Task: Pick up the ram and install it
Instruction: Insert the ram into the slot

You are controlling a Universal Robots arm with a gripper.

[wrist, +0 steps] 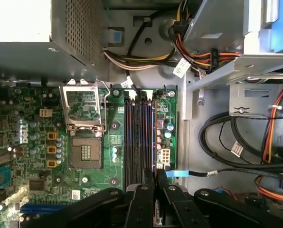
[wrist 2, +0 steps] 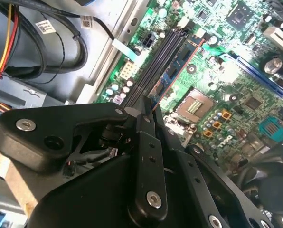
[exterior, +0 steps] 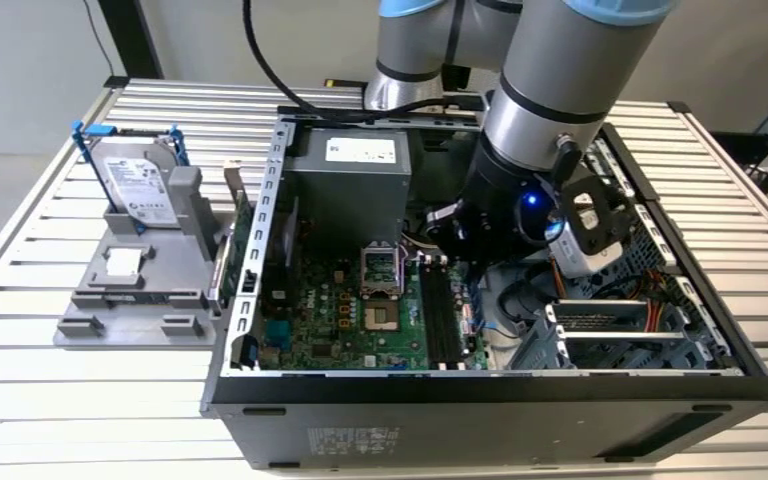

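A: While I've got the wrist feeds up: the hand (wrist: 155, 176) is pinched narrow on the ram (wrist: 154, 137), which I see edge-on, lined up along the black slots (wrist: 132, 137).

B: Seated?

A: Can't tell. In the second wrist view the ram (wrist 2: 177, 66) looks canted against the slots (wrist 2: 153, 66). My worry: pushing while it's skewed would jam one end or bend the contacts.

B: Anything else close by?

A: The blue ribbon (wrist: 177, 173) runs just beside the fingertips, so a sideways slip could snag it. Farther off, the white latches (wrist: 131, 95) at the far slot end: if they're shut, the stick won't drop in. Beyond that, the open CPU socket (wrist: 84, 152) is exposed to any dropped part.
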